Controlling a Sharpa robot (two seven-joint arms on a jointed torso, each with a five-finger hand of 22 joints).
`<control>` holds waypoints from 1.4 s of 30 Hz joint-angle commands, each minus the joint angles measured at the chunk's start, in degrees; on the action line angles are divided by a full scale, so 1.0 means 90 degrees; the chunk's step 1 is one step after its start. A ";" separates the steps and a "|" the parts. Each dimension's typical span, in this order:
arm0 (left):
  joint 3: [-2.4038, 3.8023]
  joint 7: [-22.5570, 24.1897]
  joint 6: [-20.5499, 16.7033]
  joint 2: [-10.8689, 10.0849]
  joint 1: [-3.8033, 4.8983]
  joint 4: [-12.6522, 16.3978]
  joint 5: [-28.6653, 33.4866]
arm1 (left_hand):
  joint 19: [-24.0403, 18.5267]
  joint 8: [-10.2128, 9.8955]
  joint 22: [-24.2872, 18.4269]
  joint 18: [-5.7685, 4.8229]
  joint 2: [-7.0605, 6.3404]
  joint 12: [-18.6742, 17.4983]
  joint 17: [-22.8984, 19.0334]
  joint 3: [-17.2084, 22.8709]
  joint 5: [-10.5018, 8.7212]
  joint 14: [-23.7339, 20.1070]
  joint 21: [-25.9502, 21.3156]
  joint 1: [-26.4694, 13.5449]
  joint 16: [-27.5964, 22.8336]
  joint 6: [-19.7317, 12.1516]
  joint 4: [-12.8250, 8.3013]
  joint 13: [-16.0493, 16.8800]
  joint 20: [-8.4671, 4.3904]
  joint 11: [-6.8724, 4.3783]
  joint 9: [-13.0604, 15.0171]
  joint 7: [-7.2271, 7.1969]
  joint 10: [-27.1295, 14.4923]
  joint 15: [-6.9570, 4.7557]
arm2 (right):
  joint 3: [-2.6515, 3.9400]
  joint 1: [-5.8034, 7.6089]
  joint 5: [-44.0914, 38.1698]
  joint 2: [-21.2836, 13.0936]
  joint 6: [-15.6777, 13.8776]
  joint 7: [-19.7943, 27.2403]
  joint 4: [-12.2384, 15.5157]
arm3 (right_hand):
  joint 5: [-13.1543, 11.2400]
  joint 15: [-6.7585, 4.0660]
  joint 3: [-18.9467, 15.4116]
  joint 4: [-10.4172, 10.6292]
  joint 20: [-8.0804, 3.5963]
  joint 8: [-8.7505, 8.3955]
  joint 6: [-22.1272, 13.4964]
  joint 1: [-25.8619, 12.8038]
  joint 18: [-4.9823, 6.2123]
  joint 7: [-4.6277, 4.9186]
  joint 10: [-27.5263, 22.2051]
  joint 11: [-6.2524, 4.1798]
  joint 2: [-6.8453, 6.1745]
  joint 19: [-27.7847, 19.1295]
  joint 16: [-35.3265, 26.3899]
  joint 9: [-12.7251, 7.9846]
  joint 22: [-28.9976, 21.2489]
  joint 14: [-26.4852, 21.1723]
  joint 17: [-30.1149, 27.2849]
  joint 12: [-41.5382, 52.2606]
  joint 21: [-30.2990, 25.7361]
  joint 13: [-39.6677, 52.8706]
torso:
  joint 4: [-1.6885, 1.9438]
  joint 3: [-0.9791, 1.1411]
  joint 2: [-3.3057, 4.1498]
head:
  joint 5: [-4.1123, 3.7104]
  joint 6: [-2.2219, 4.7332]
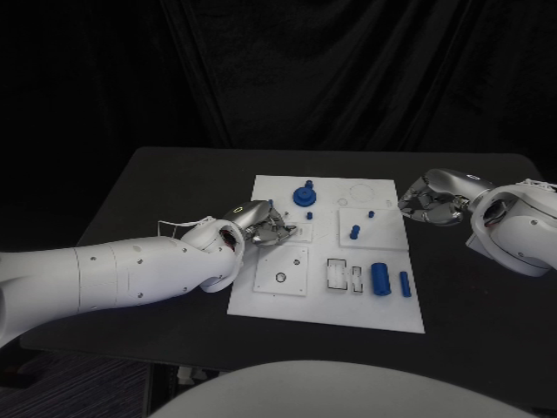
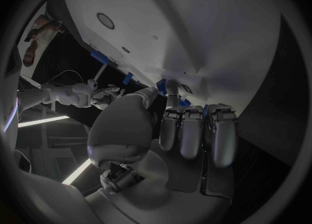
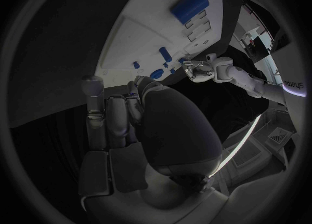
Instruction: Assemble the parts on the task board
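The white task board [image 1: 264, 296] lies mid-table. A blue round part with a peg [image 1: 305, 195] stands at its far end, with small blue pegs [image 1: 354, 232] near the middle. A thick blue cylinder [image 1: 379, 279] and a thin one [image 1: 406, 284] lie at the near right. My left hand [image 1: 264, 225] hovers at the board's left edge with its fingers [image 2: 195, 128] curled in; I see nothing in them. My right hand [image 1: 432, 198] hovers by the right edge, also curled. I see nothing between its thumb and fingers.
The board has a round hole [image 1: 280, 278] at the near left and rectangular slots [image 1: 345, 274] beside the cylinders. Black table [image 1: 178, 192] surrounds the board on all sides.
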 commanded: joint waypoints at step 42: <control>0.0004 -0.0043 0.0065 0.0059 -0.0012 -0.0037 -0.0009 | 0.0670 -0.0067 0.1677 -0.0088 0.0308 -0.0003 0.1677 0.0055 0.0339 0.0673 -0.0022 0.0436 0.0017 0.0059 -0.0325 0.1667 -0.0057 -0.0059 0.0054 -0.0069 0.0660 -0.0067 | 0.0005 -0.0014 0.0049 0.0007 0.0061 -0.0116 0.0004 | 0.0035 -0.0007 0.0059 -0.0011 -0.0001 -0.0044 -0.0038 -0.0057 0.0105 0.0015 -0.0044 -0.0015 -0.0037 -0.0037 -0.0041 -0.0002 0.0399 -0.0031 -0.0015 -0.0023 -0.0079 -0.0012 | -0.0010 0.0002 -0.0001 | 0.0002 0.0001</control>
